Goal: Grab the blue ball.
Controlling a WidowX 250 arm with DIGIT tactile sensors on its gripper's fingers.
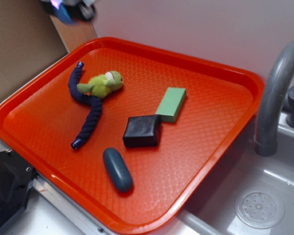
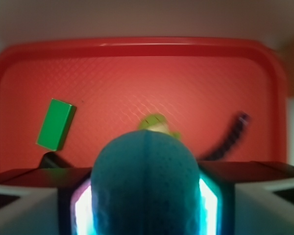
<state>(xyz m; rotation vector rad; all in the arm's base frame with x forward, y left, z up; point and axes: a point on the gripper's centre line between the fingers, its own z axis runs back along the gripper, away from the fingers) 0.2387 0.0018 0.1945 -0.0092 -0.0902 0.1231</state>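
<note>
Filling the wrist view, the blue ball (image 2: 146,183) sits clamped between the jaws, a glowing pad pressed against each side. Below lies the red tray (image 2: 147,49), with the green block (image 2: 55,124), green plush (image 2: 157,123) and navy rope toy (image 2: 230,137) on it. The grab looks made, high above the tray; the next move only needs a firm hold.
</note>
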